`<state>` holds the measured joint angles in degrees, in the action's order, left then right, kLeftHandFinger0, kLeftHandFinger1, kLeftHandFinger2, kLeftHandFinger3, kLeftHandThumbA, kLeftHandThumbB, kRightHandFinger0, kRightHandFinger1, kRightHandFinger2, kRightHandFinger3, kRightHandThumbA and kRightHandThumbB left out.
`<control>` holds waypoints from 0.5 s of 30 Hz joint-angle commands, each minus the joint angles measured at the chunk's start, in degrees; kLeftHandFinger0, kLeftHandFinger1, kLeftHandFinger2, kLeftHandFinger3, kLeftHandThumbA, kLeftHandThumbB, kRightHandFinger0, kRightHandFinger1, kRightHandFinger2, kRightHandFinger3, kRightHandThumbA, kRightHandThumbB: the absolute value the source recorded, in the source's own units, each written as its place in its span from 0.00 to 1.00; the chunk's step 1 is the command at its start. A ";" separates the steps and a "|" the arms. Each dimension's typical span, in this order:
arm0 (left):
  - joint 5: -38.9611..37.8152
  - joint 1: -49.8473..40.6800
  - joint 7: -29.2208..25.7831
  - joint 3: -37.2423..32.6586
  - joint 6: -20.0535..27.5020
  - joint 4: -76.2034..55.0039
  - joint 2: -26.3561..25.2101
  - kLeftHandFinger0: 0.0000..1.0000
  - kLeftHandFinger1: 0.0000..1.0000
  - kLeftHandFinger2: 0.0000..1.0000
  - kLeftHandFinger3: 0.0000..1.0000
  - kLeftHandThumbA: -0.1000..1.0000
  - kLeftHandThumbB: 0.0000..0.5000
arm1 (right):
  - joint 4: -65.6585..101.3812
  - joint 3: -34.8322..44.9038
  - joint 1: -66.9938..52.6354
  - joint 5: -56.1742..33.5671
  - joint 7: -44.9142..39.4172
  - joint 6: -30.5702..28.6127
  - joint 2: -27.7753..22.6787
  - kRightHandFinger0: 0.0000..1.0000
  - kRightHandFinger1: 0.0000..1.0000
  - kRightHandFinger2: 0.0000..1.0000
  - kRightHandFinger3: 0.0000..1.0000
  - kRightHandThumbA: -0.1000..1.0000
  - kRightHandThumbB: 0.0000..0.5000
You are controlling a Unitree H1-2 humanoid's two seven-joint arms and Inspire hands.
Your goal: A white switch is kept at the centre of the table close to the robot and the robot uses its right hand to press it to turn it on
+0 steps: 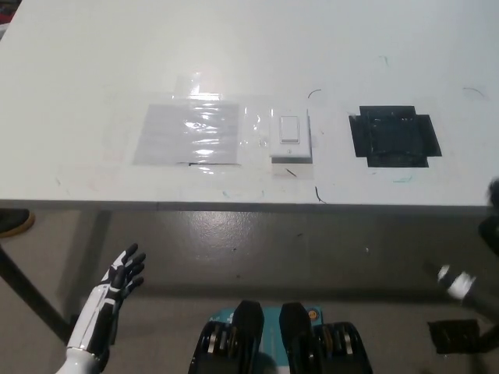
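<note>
The small white rectangular wall switch (290,138) is sitting near the white table's (93,70) near edge, up-left of the blurred black right hand (491,226), grip unreadable, while the white left hand (121,279) is hanging released, low-left.

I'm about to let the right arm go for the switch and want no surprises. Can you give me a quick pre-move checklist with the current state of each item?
1. White switch on the table, near the front edge: ok.
2. Space around the switch free of objects: ok.
3. Left hand resting below the table edge, fingers apart, holding nothing: ok.
4. Right hand's position and fingers: cannot tell, only blurred at the right edge.
5. Switch on or off: cannot tell.
</note>
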<state>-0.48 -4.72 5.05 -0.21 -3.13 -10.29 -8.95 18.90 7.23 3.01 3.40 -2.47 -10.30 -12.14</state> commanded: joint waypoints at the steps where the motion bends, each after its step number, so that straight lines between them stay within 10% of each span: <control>1: -0.62 0.90 0.36 -0.05 -0.25 -3.11 0.36 1.00 1.00 1.00 1.00 1.00 0.03 | 9.01 1.14 11.13 4.25 -6.14 17.43 -10.85 1.00 1.00 1.00 1.00 1.00 0.41; 8: 0.75 1.12 0.63 -0.39 -0.93 -3.93 -0.27 1.00 1.00 1.00 1.00 1.00 0.05 | 8.01 -5.77 29.60 -0.76 -16.15 33.96 -21.67 1.00 1.00 1.00 1.00 1.00 0.45; 15: 1.85 2.11 0.27 -0.88 -0.82 -2.79 0.10 1.00 1.00 1.00 1.00 1.00 0.05 | -2.68 -14.85 46.62 0.51 -24.93 37.22 -24.11 1.00 1.00 1.00 1.00 1.00 0.38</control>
<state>-0.32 -4.51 5.06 -0.23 -3.76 -10.27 -8.53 20.00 0.71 28.79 4.11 -11.17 8.43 -29.00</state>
